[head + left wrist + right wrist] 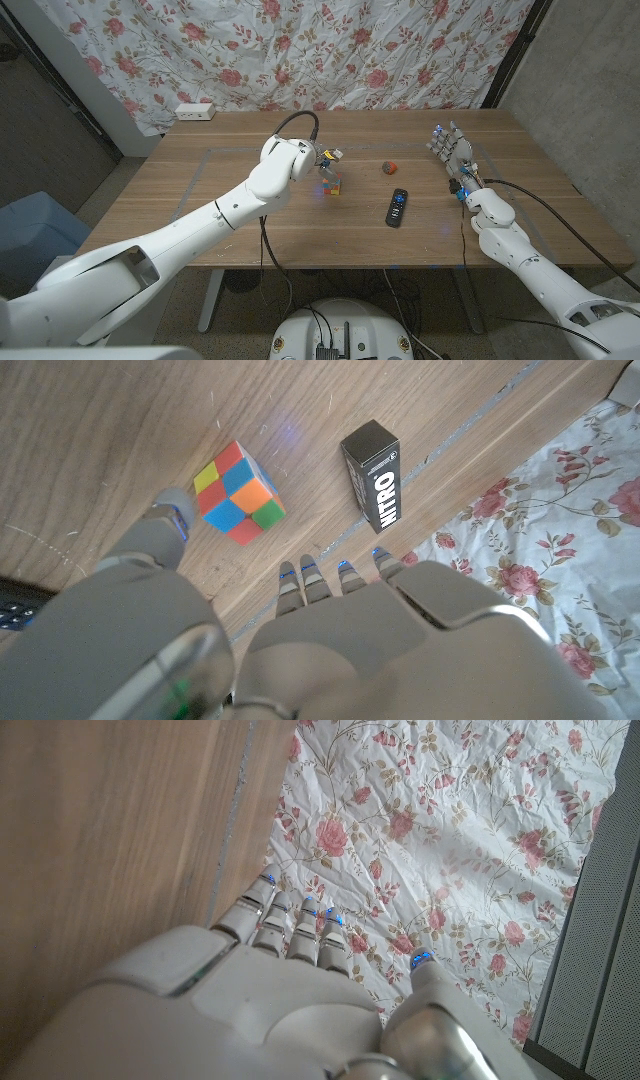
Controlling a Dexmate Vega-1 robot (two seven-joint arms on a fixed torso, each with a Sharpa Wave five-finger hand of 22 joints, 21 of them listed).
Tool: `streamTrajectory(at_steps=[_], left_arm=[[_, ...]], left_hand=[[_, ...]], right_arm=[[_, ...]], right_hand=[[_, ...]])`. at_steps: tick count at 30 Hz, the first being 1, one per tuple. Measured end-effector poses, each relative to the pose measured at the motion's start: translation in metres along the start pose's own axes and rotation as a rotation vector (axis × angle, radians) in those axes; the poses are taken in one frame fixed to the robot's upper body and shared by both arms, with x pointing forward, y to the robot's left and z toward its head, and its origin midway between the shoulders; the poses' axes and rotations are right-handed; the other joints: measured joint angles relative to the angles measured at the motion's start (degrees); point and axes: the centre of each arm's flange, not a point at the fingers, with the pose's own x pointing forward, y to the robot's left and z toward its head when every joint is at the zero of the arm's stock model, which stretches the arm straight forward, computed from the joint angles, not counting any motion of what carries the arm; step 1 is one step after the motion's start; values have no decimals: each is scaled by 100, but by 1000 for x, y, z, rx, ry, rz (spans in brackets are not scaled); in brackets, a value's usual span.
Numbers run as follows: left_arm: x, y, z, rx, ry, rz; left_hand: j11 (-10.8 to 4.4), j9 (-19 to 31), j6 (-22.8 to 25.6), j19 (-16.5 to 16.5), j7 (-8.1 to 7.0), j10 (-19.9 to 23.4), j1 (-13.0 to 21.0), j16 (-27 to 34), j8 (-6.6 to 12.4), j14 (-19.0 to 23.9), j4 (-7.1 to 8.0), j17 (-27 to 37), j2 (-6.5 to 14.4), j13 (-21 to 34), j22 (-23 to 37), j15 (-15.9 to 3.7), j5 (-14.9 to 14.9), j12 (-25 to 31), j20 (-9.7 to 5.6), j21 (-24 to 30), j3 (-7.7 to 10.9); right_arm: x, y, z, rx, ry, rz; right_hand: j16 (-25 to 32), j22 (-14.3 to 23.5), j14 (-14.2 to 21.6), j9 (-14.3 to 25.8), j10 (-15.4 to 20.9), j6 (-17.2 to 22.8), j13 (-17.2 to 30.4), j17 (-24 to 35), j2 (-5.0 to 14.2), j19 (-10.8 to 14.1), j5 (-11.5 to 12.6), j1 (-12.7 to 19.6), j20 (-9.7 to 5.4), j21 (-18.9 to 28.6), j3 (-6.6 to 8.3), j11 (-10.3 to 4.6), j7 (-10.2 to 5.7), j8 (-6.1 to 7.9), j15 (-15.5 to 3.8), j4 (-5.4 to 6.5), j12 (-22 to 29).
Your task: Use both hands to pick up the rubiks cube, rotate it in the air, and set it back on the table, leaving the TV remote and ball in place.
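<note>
Left hand [322, 158] hovers over the rubiks cube [331, 186], fingers apart (right hand [452, 150] likewise spread).

Rubiks cube [331, 186] left of TV remote [397, 207]; ball [390, 167] behind remote.

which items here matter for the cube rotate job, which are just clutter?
Job:
Rubik's cube
left robot hand, near the cube
right robot hand, open, apart
TV remote and ball, to stay put

Clutter:
black NITRO box
white power strip
</note>
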Motion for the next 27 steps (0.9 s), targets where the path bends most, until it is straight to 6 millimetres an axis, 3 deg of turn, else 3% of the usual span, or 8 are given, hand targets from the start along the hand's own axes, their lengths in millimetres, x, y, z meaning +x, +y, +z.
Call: streamTrajectory(at_steps=[16, 27], left_arm=[[13, -7, -6, 36, -35, 6], [19, -12, -3, 51, -45, 24]], left_hand=[[-163, 0, 74, 0, -91, 164, 128, 51, 44, 201, 0, 0, 23, 0, 0, -47, 0, 39, 0, 45, 0], [-218, -1, 392, 109, -143, 528, 351, 67, 209, 485, -14, -1, 41, 16, 0, -137, 1, 131, -62, 90, -34]], right_arm=[[0, 1, 0, -1, -1, -15], [0, 2, -1, -2, 0, -20]], right_hand=[[0, 0, 0, 0, 0, 0, 0, -27, -67, 0, -39, -67, 0, 0, 0, 0, 0, 0, 0, 0, 0], [0, 0, 0, 0, 0, 0, 0, -54, -67, 0, -39, -67, 0, 0, 24, 0, 0, 0, 0, -24, 0]])
